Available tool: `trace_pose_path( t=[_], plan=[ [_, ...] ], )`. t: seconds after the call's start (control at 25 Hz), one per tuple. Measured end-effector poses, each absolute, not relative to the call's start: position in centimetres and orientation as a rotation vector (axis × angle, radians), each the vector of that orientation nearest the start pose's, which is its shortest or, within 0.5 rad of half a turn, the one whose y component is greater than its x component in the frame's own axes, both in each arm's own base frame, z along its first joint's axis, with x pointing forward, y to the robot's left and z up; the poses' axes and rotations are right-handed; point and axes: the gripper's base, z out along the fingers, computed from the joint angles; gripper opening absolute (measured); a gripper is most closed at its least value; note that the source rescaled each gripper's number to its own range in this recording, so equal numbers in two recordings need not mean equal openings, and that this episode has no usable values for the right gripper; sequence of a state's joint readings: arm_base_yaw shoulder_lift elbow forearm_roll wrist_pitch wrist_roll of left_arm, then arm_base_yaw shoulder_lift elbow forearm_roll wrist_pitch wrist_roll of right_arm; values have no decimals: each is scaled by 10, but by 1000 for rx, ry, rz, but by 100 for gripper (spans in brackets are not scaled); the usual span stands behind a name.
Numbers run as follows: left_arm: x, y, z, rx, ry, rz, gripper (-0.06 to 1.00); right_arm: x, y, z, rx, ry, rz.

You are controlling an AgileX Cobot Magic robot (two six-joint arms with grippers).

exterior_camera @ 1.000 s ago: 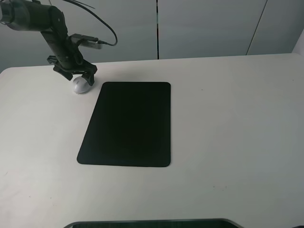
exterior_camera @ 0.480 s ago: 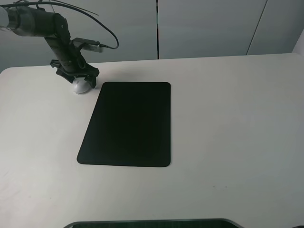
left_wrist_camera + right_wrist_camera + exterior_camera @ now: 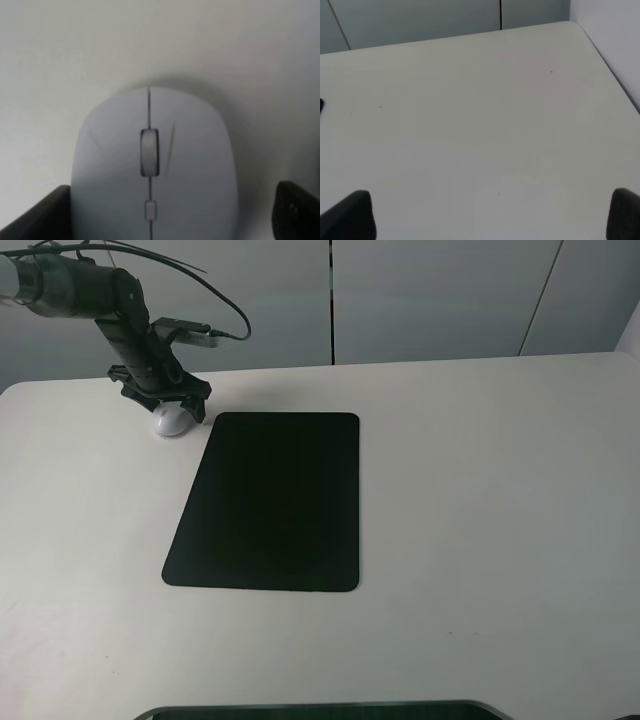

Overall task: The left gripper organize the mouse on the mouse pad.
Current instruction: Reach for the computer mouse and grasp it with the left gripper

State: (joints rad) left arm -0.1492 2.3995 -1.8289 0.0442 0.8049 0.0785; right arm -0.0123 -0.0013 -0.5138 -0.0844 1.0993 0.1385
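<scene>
The white mouse lies on the table just off the far left corner of the black mouse pad, not on it. My left gripper is lowered over the mouse with a finger on each side. In the left wrist view the mouse fills the middle, grey scroll wheel up. The left gripper is open: one fingertip sits right at the mouse's side, and the other fingertip stands a gap away. My right gripper is open over bare table, outside the exterior view.
The white table stretches wide to the right of the pad. Grey wall panels stand behind its far edge. A dark object pokes in at the near edge. A black sliver shows at the right wrist view's edge.
The left arm has shifted slightly and the gripper has settled lower around the mouse. The mouse and the pad have not moved.
</scene>
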Motion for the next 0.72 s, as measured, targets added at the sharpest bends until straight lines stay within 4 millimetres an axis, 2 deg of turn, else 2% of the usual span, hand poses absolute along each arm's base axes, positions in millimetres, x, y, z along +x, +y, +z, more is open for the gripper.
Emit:
trace_pose_path(
  t=[0.44, 0.48, 0.52, 0.6, 0.64, 0.72],
  plan=[
    [486, -69, 101, 361, 2851, 39, 98, -9, -7, 278, 162, 2058, -23],
    [485, -69, 100, 361, 2855, 39, 91, -9, -7, 278, 162, 2058, -23],
    [485, -69, 100, 361, 2858, 39, 73, -9, -7, 278, 162, 2058, -23],
    [484, -67, 100, 365, 2867, 49, 12, -9, -7, 278, 162, 2058, -23],
    [484, -67, 100, 367, 2866, 51, 0, -9, -7, 278, 162, 2058, -23],
    [484, -67, 100, 369, 2866, 55, 0, -9, -7, 278, 162, 2058, -23]
  ],
)
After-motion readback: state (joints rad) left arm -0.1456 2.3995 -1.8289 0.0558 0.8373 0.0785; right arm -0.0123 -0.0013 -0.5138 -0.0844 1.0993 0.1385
